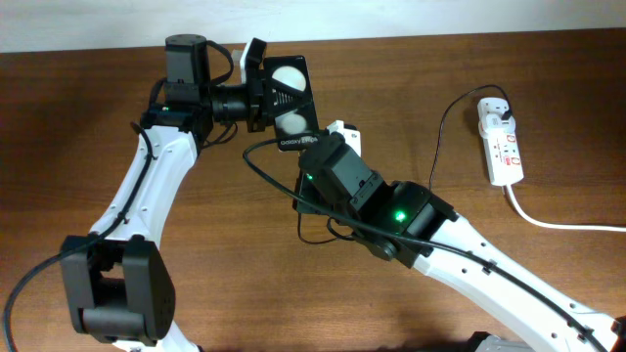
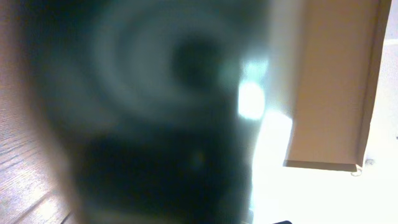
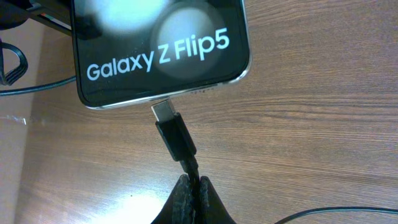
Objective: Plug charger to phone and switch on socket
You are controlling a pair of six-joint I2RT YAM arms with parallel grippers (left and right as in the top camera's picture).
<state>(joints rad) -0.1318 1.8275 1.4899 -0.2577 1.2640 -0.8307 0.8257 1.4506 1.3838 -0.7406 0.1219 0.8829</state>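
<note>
Arms, two, white, over a brown wooden table [image 1: 78,117].

Left gripper [image 1: 256,86]: clamped on the left edge of the phone [image 1: 291,93], at the far middle of the table. The left wrist view is a dark blur, so nothing can be read there.

Phone: black, back towards the overhead camera, two white round discs, white lettering (the right wrist view reads "Galaxy Z Flip5").

Right gripper [image 3: 194,190]: just right of and nearer than the phone, pinched tight on the charger [image 3: 175,134] right behind its plug. The metal tip sits at the port in the phone's lower edge, with silver still showing.

Charger cable: thin, black, looping under the right arm and running right to the white adapter [image 1: 494,110].

Socket [image 1: 504,147]: white strip with red marks, lying at the right of the table, well apart from the phone. The adapter is plugged in at its far end, and a thick white cord [image 1: 558,223] leaves the near end.
</note>
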